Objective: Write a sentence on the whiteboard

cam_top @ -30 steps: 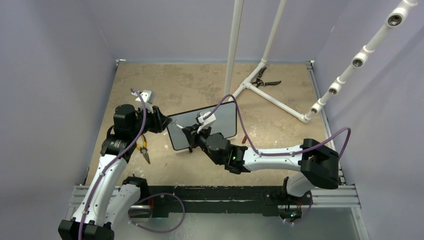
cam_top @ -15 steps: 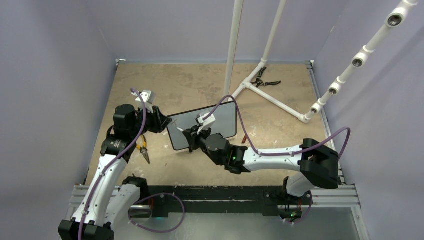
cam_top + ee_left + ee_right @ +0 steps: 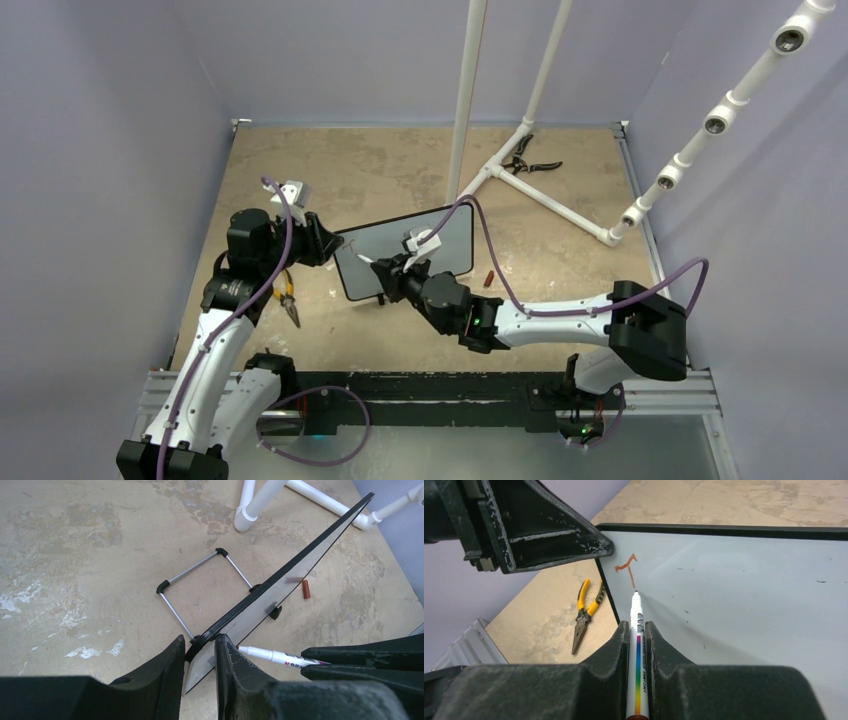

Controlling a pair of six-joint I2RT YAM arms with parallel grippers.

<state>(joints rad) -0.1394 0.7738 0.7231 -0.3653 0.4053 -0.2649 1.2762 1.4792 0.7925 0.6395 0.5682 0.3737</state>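
The whiteboard stands tilted at mid table. My left gripper is shut on its left edge, one finger on each side of the black frame. My right gripper is shut on a white marker with a rainbow stripe. The marker tip is held just off the board face, just below a red "T"-shaped stroke near the top left corner. That stroke is all of the sentence that shows. The marker also shows in the left wrist view.
Yellow-handled pliers lie left of the board, also in the right wrist view. A red marker cap lies right of the board. A white pipe frame and black cutters are at the back. The board's wire stand sits behind it.
My right arm has shifted a little, and the wrist with the marker has moved slightly down the board's left part. The left arm and the board have not moved.
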